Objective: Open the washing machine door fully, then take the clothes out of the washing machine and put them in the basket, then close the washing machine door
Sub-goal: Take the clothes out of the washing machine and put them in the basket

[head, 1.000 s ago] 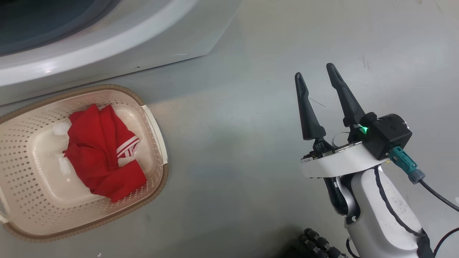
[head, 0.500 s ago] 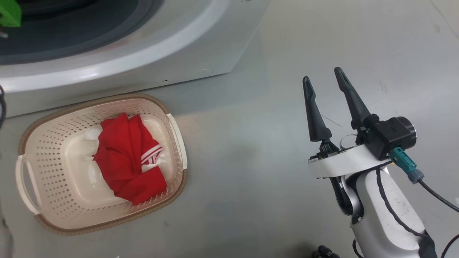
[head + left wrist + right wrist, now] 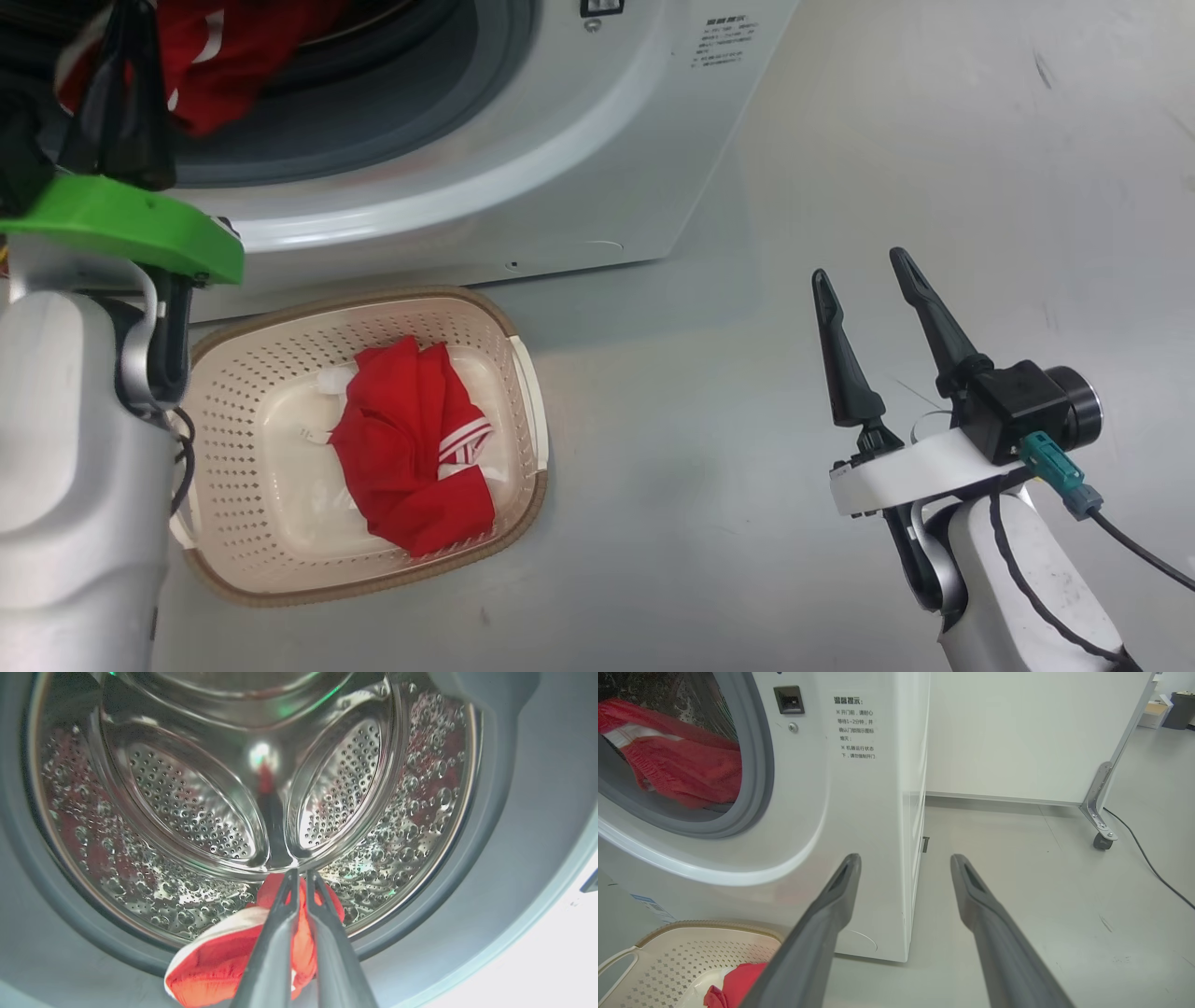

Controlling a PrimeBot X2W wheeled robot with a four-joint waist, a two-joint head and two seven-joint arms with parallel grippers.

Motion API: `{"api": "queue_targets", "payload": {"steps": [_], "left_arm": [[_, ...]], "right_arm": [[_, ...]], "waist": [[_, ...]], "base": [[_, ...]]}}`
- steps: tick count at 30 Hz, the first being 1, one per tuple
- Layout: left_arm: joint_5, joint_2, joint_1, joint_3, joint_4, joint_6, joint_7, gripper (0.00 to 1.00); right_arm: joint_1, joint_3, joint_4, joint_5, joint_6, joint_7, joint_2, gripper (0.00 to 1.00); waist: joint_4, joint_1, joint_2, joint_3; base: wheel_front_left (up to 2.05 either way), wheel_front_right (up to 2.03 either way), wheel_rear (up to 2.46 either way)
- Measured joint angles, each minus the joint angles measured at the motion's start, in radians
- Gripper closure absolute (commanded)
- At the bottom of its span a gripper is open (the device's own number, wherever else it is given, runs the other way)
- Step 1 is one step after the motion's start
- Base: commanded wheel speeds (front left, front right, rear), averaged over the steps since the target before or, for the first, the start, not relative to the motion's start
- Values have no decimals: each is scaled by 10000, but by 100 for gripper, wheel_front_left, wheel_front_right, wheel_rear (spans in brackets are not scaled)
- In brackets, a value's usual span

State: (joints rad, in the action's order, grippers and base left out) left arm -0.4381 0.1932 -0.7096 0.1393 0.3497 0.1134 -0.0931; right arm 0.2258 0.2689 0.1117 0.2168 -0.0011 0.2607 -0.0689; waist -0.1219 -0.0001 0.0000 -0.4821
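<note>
Left gripper [image 3: 301, 873] is clamping narrow on a red garment [image 3: 219, 970], fingers nearly touching, fabric bunching between and below them. It's sitting at the mouth of the washing machine [image 3: 523, 187], just over the bottom lip of the grey rubber ring [image 3: 500, 826], with the steel drum [image 3: 187, 802] lying beyond. The garment is hanging off the fingers at the ring's lower edge, not deep inside.

Basket [image 3: 373, 299] is sitting on the floor [image 3: 700, 485] against the machine's front, below the opening, its long side running along that front. Another red piece [image 3: 411, 448] is lying in it, toward the right end.

So the drop is looking like pull back, then lower, with the left arm far nearer. Right gripper [image 3: 859, 263] is hanging wide open and empty over the floor, well apart from the basket's right end.
</note>
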Motion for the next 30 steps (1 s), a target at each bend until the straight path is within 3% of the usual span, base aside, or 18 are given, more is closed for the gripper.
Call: {"api": "queue_targets", "payload": {"steps": [8,22,30], "left_arm": [[441,-359,1157,35,-815,-336,-1676,100],[1287,-732,2657,387,-3285,-794,-1674,100],[1273,-945,4255,928,-3444,-836,-1639,100]], "right_arm": [[-533,-184,125,-146,29,0,-119,0],[-1226,-130,238,-345,176,0,-207,0],[-1362,-4,207,-351,267,0,-167,0]], "waist": [[561,0,0,766],[1408,0,0,2021],[1410,0,0,2192]], "base": [[0,0,0],[0,0,0],[0,0,0]]}}
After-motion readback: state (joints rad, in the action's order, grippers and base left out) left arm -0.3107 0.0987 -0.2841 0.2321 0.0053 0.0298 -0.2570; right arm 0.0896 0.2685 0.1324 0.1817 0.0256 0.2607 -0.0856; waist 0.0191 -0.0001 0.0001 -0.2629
